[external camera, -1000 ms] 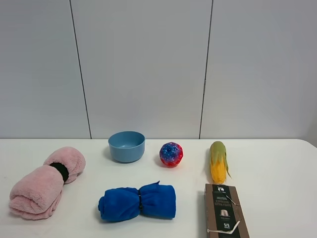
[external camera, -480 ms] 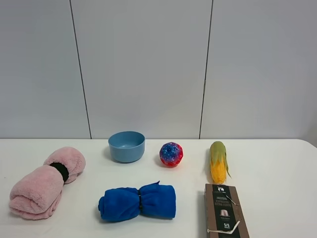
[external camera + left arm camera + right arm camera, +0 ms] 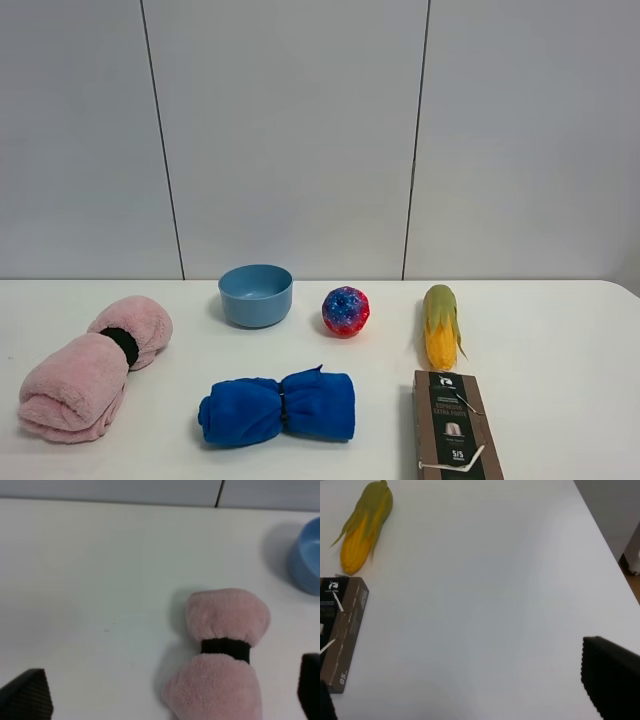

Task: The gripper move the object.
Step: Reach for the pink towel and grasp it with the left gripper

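The pale-pink rolled towel (image 3: 92, 368) with a black band round its middle lies at the left of the white table (image 3: 560, 340). In the left wrist view the towel (image 3: 220, 655) lies below my left gripper (image 3: 167, 697). The gripper's two black fingertips (image 3: 27, 695) stand wide apart, one on each side, and nothing is between them. My right gripper (image 3: 467, 695) is open and empty over bare table at the right, with one black fingertip (image 3: 610, 680) in full view. Neither arm shows in the exterior high view.
A blue rolled towel (image 3: 278, 407) lies front centre. A blue bowl (image 3: 256, 294), a red-blue ball (image 3: 345, 311) and a corn cob (image 3: 439, 325) stand in a row behind it. A dark box (image 3: 454, 425) lies front right. The table's right edge (image 3: 605, 545) is near.
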